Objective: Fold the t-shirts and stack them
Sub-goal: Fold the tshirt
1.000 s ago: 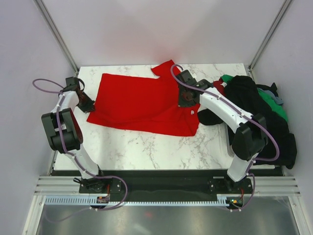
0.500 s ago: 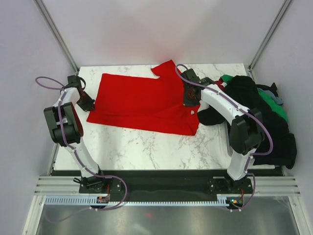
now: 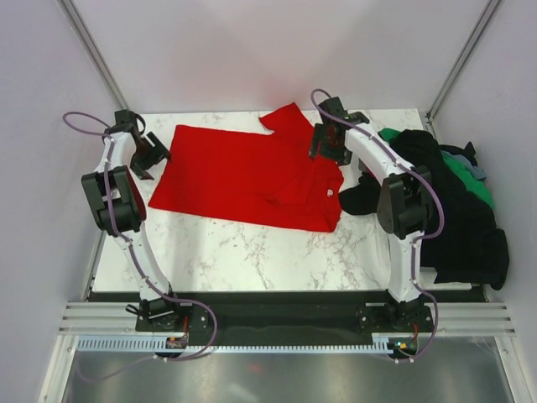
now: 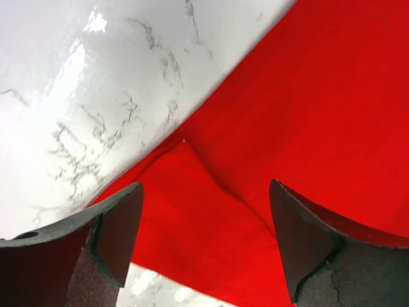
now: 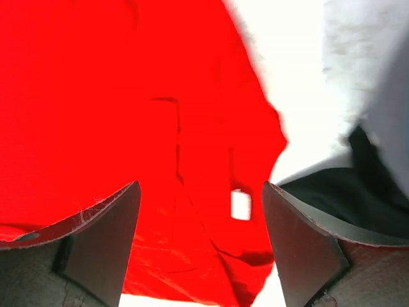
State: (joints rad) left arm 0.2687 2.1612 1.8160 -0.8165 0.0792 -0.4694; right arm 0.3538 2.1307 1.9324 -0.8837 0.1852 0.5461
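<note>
Claw L [image 4: 204, 192] & claw R [image 5: 199, 187] agape, empty, over tee [image 3: 243, 176].

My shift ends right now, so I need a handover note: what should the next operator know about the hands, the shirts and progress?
Left hand: open, empty, above the left edge of the red t-shirt.
Right hand: open, empty, above its right end near the collar.
Red t-shirt lies partly folded on the table, one sleeve sticking out at the far side.
The heap of other shirts sits at the table's right edge.
Done: one shirt partly folded. Left: finish folding it, then the heap; no stack yet.
</note>
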